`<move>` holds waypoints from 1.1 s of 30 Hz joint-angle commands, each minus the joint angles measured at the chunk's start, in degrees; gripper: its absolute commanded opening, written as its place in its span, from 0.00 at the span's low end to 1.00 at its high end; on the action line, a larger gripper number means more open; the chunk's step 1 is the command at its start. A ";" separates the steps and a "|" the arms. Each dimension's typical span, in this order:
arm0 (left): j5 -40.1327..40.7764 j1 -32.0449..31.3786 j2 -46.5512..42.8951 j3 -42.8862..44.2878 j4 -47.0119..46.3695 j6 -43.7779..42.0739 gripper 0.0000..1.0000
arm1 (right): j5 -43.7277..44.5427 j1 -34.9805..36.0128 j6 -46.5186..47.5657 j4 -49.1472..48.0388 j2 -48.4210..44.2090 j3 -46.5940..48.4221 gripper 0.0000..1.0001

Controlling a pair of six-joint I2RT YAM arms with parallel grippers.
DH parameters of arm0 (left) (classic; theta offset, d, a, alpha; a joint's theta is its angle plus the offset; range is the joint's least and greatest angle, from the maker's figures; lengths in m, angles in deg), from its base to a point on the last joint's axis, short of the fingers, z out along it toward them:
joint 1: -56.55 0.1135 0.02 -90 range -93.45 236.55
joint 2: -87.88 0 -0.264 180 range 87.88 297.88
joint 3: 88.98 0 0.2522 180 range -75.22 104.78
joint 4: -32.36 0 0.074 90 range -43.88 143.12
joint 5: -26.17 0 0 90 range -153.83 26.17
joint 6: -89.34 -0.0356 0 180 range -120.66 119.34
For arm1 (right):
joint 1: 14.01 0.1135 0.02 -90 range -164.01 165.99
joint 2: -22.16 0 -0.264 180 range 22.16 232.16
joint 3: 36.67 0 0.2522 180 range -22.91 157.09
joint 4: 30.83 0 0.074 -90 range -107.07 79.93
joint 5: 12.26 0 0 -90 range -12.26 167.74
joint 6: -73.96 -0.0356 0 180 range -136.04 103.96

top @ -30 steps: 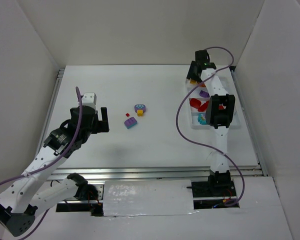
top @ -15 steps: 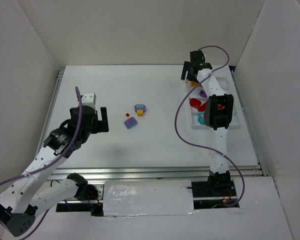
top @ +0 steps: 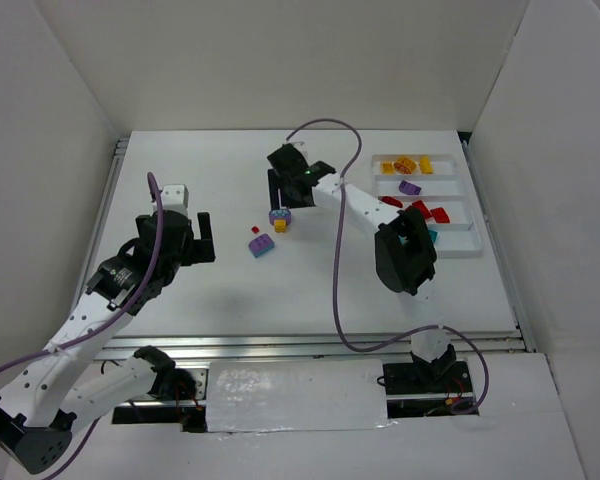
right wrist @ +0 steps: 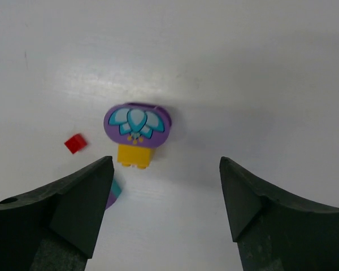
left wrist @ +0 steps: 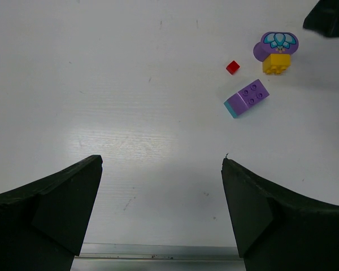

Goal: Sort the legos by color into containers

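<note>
The right arm [top: 355, 205] is reaching across the white counter [top: 310, 290] toward its middle. The right fingers [right wrist: 90, 186] are hanging wide apart over a small cluster of loose bricks, gripping nothing. From the wrist view, a rounded purple plastic brick with a teal flower print [right wrist: 137, 124] is lying on the counter in the gap between them. A small yellow studded brick [right wrist: 134, 155] is sitting against its 6 o'clock edge, touching it. A tiny red square piece [right wrist: 74, 143] is lying at about 9 o'clock of the yellow one, near but apart. A purple rectangular block with a teal end [left wrist: 247, 97] is resting at roughly 7 o'clock, also apart from the others.

Over at 9 o'clock of the counter, the left arm [top: 90, 315] is holding its head well clear of the cluster. The left fingers [left wrist: 82, 180] are spread wide, with only bare counter between them.

At about 2 o'clock a long white plastic tray with four narrow compartments [top: 450, 188] is sitting on the counter. Yellow and orange bricks [top: 405, 165] are lying in the farthest compartment and a single purple brick [top: 410, 187] in the next. Red bricks [top: 428, 211] are in the third and a teal brick [top: 432, 236] in the nearest. The right arm's dark elbow is partly covering that teal brick.
</note>
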 commanded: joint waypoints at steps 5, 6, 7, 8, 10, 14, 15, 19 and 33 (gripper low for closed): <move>-0.10 0.29 -1.22 -0.13 -1.52 -0.34 0.99 | 2.61 3.26 -8.13 -3.26 -2.26 -6.49 0.75; -0.28 0.29 -1.13 -0.04 -1.52 -0.34 1.00 | 2.43 4.04 -8.22 -3.08 -1.30 -6.23 0.74; -0.37 0.29 -1.04 -0.04 -1.43 -0.34 1.00 | 1.82 4.31 -8.22 -2.82 -0.85 -5.79 0.73; -0.54 0.29 -1.04 -0.04 -1.52 -0.34 0.99 | 1.64 4.66 -8.39 -2.73 -0.41 -5.61 0.73; -0.63 0.29 -1.13 -0.04 -1.52 -0.42 1.00 | 1.03 5.28 -8.31 -3.17 0.20 -5.79 0.73; -0.72 0.29 -1.31 -0.13 -1.52 -0.51 1.00 | -0.11 5.46 -8.39 -3.96 1.61 -5.18 0.72; -0.72 0.29 -1.22 -0.13 -1.61 -0.51 0.99 | -0.64 5.54 -8.31 -3.87 1.96 -4.83 0.71; -0.98 0.29 -1.04 -0.13 -1.69 -0.60 0.99 | -1.61 5.54 -8.13 -3.52 4.33 -2.89 0.70; -1.42 0.29 -0.95 -0.22 -1.78 -0.78 0.99 | -1.96 4.84 -7.87 -0.80 12.42 3.96 0.55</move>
